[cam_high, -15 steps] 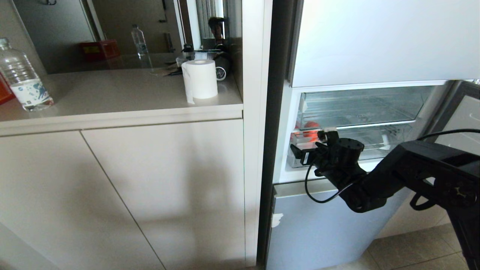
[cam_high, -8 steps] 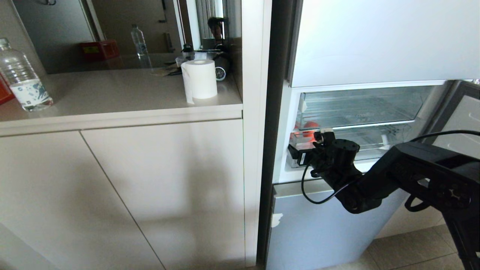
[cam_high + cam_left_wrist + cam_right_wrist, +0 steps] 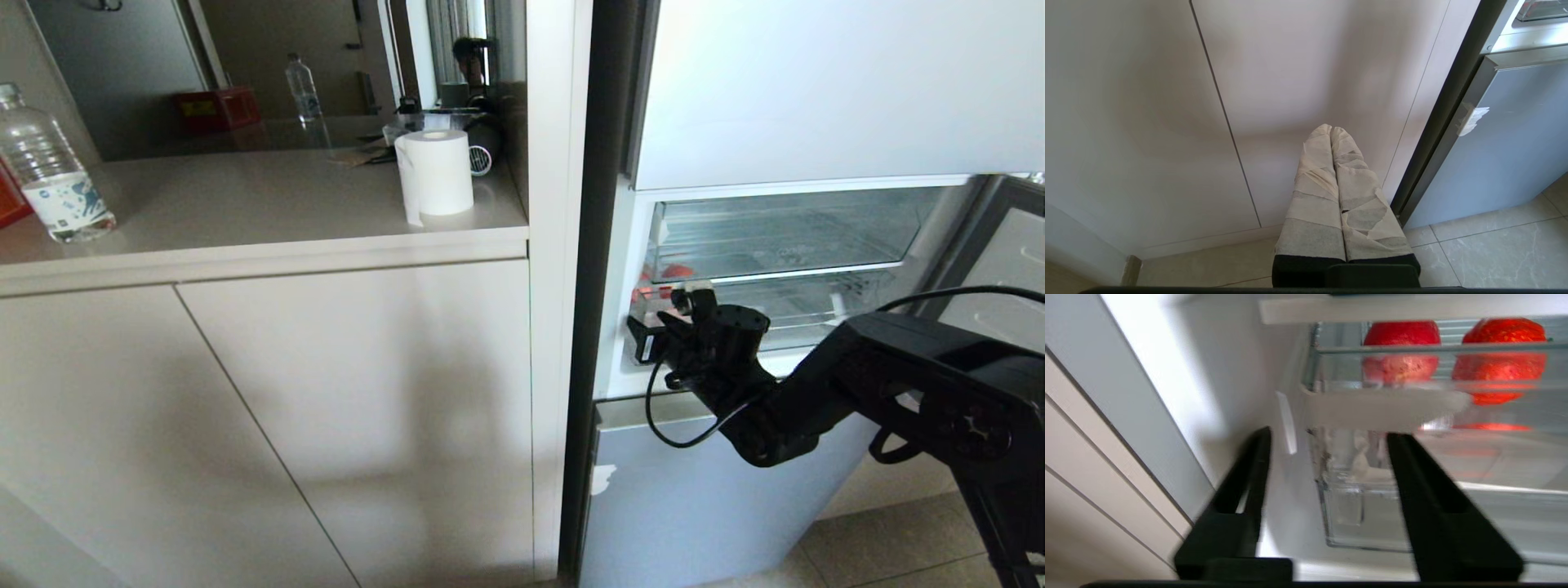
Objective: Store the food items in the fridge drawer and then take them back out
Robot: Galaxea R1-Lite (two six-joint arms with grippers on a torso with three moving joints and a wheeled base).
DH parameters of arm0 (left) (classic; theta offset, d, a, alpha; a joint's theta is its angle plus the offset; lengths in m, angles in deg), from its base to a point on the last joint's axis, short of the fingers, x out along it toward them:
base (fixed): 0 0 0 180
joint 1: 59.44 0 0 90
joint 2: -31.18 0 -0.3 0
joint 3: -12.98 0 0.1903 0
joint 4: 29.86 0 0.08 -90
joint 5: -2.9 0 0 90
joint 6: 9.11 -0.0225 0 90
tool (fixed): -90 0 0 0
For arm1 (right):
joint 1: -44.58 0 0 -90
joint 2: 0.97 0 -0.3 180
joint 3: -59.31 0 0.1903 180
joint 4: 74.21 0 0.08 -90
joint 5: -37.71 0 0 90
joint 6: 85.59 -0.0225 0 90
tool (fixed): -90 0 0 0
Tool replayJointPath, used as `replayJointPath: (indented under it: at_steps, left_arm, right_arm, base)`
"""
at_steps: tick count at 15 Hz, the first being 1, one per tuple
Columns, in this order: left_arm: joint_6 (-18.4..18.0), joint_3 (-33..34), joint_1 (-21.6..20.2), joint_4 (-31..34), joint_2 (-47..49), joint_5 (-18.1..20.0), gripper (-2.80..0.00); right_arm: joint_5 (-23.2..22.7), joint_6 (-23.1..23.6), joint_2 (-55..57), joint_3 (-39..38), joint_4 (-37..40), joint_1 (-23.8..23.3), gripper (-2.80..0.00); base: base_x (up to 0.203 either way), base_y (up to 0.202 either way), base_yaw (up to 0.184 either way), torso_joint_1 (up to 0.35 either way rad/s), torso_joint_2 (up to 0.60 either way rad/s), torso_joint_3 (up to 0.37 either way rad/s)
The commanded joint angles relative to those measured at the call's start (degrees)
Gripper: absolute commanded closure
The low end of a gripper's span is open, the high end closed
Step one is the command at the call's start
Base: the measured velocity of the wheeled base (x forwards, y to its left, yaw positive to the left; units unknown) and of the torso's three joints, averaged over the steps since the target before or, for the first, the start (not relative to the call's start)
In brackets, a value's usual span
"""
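R gripper [image 3: 1327,437] fingers [image 3: 1412,469] stood apart w/ nothing between them but the near corner of the clear, thick-lipped plastic fridge drawer [image 3: 1388,408]; one black finger sat outside the drawer's end wall, the other in front of its face. The gap looked moderate, not full-wide. In head view the gripper [image 3: 665,327] sat at the drawer's left front corner [image 3: 653,314].

Two red, roundish food items [image 3: 1401,351] lay inside, behind the clear front, toward that same corner.

Judgement: step in hand looked like taking hold of the lip. Best to centre the lip between the fingers, then move it straight along its run w/o twisting.

Hard to read: wrist view blurred, so contact w/ the lip unclear. How far the drawer was out couldn't be told.

L gripper [image 3: 1333,134], taped fingers pressed together, parked low by the pale cabinet door [image 3: 1147,102].
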Motion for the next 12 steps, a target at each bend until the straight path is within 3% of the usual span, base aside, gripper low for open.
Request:
replayJointPath:
  at_steps: [1,8,12]
  left_arm:
    - [-0.02,-0.01,-0.02,0.03,0.0,-0.02,0.0]
    - [-0.02,-0.01,-0.02,0.03,0.0,-0.02,0.0]
    - [-0.02,-0.01,-0.02,0.03,0.0,-0.02,0.0]
  right_arm:
    - [2.12,0.02,1.24,2.28,-0.37,0.97,0.0]
    - [2.51,-0.07,0.33,0.3,-0.75,1.36,0.0]
    - [2.32,-0.24,-4.29,-6.96,-3.01,1.4,0.0]
  base:
    - [0.0,0.0,0.0,0.0,0.0,0.0]
    - [0.0,0.0,0.0,0.0,0.0,0.0]
    - [0.0,0.0,0.0,0.0,0.0,0.0]
